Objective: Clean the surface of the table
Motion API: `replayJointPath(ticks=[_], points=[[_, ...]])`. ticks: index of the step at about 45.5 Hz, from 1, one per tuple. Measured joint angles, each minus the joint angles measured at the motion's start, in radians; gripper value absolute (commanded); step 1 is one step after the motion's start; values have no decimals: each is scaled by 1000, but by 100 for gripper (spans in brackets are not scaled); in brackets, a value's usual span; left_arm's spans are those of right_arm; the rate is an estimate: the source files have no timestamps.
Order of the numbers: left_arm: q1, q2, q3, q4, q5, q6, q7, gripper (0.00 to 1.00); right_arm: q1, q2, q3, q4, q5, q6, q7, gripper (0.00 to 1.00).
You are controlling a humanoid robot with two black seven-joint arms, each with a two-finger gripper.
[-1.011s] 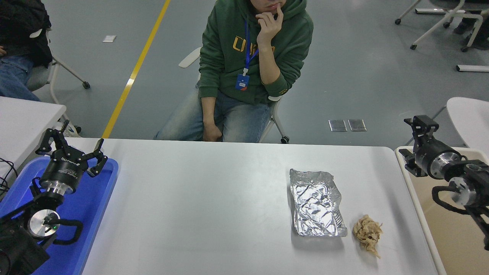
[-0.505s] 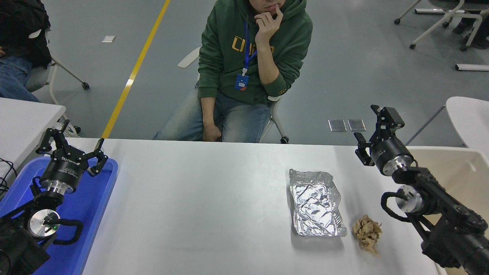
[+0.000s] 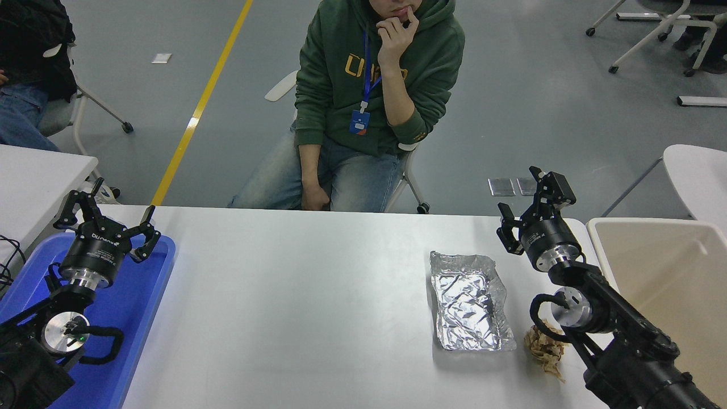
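The white table surface [image 3: 318, 307] spans the view. A crumpled silver foil tray [image 3: 470, 301] lies on it at the right. A wad of brown paper [image 3: 544, 349] lies just right of the foil's near corner, partly hidden by my right arm. My right gripper [image 3: 529, 201] is open and empty, above the table's far right edge, beyond the foil. My left gripper [image 3: 108, 213] is open and empty, parked over a blue tray [image 3: 139, 307] at the lower left.
A beige bin [image 3: 661, 272] stands at the table's right end. A person in a green hoodie [image 3: 375, 85] sits at the far side. A smaller white table [image 3: 34, 176] is at the left edge.
My right arm has swung left from over the beige bin to above the table's far right part, and now covers part of the paper wad. The left arm has not moved.
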Motion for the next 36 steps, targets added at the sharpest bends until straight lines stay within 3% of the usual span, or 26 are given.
replayJointPath(ticks=[26,36], points=[[0,0,0,0,0,0,0,100,-12,18,-22,6,1,3,2,99],[0,0,0,0,0,0,0,100,-13,-50,-144,29,-12,4,2,99]])
